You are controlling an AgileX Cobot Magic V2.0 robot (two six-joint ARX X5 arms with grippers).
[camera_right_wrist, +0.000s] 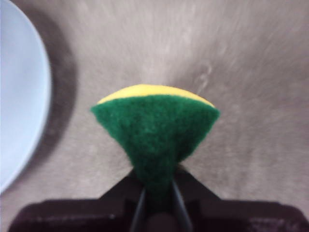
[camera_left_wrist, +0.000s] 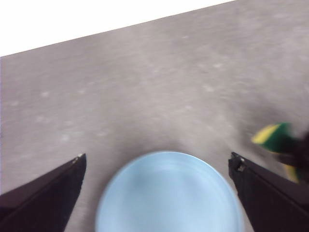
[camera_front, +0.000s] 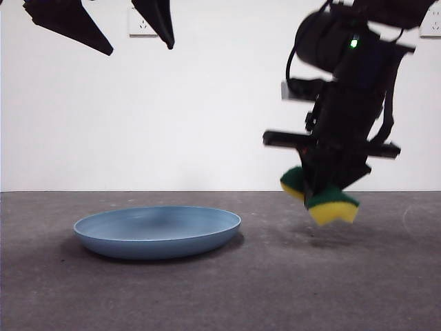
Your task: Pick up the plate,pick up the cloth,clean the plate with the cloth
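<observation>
The light-blue plate (camera_front: 157, 231) lies flat on the grey table at the left of the front view. It also shows in the left wrist view (camera_left_wrist: 169, 193) and at the edge of the right wrist view (camera_right_wrist: 19, 92). My left gripper (camera_front: 134, 43) hangs open high above the plate, its jaws wide apart (camera_left_wrist: 157, 166). My right gripper (camera_front: 324, 189) is shut on the cloth (camera_front: 324, 196), a yellow and green sponge squeezed between the jaws (camera_right_wrist: 157, 140). It holds the sponge just above the table, right of the plate. The sponge also shows in the left wrist view (camera_left_wrist: 275, 137).
The grey table (camera_front: 220, 289) runs to a white wall behind. Wall sockets (camera_front: 141, 24) sit high on the wall. The right arm's dark body (camera_front: 351, 89) fills the upper right of the front view.
</observation>
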